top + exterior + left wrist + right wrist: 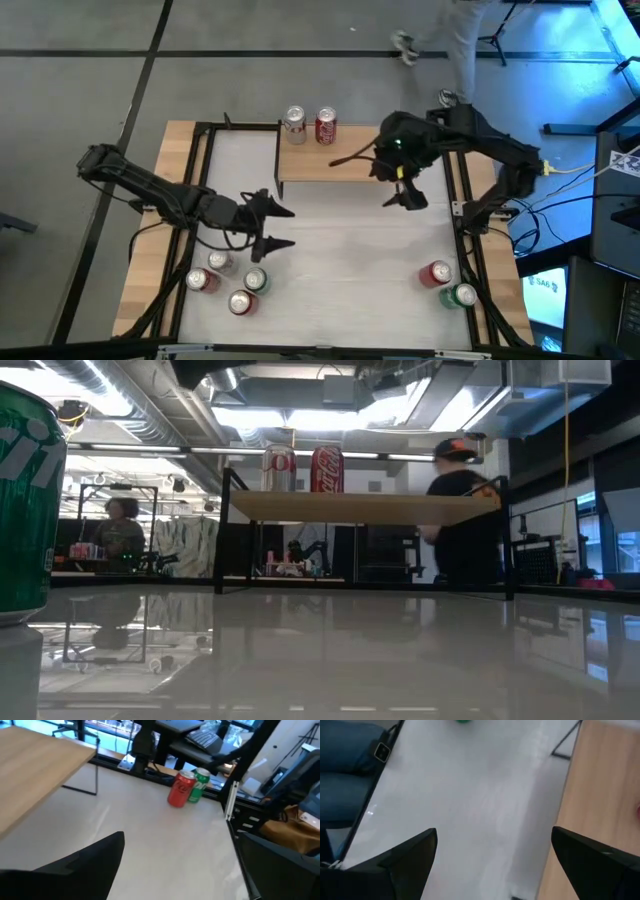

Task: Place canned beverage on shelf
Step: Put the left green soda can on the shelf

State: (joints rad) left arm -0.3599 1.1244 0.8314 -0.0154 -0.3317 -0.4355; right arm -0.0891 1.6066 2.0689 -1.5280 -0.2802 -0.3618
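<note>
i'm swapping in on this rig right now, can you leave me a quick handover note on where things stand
Left gripper: open, empty, over the table just above the four-can cluster.
Right gripper: open, empty, beside the shelf's right end.
Shelf: silver can and red can stand upright at its left end; the rest of the plank is bare.
Done: two cans shelved.
Left: four cans in the cluster near the left arm, plus a red can and green can at the table's right front. No can is held at the moment.
</note>
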